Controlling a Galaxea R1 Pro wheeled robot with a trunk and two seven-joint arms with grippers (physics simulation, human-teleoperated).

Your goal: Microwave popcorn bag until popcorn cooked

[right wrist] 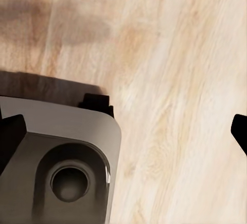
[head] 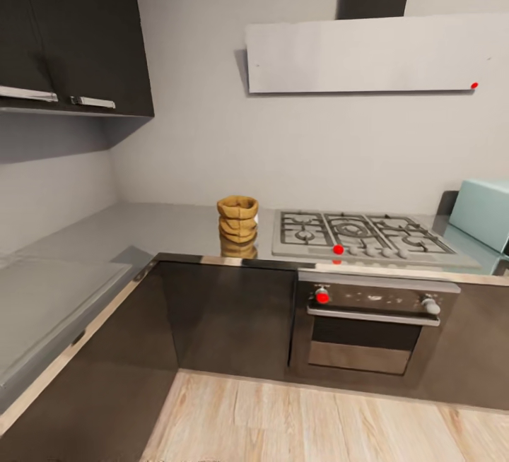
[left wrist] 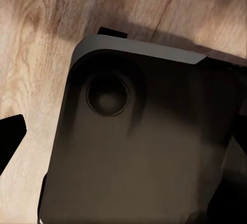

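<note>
Wrist views, nearest first: dark finger tips [right wrist: 11,134] of the right gripper [right wrist: 123,131] sit at opposite picture edges, set wide apart, nothing between them, over the robot's grey base [right wrist: 62,162] and pale wood floor [right wrist: 175,80]. Left gripper: one dark finger tip [left wrist: 10,131] shows beside the base; cannot tell whether it is spread or closed.

Head view: popcorn bag [head: 237,219] stands upright on the countertop [head: 162,225], near its front edge, just beside the hob [head: 360,232] on the hob's left. Tan-brown, squat, bulging horizontal folds, rolled rim, mouth open upward; mirrored in the glossy slab. Microwave [head: 484,213], pale mint-blue, past the hob's far side, well apart from the bag. Oven [head: 371,324] below the hob.
</note>
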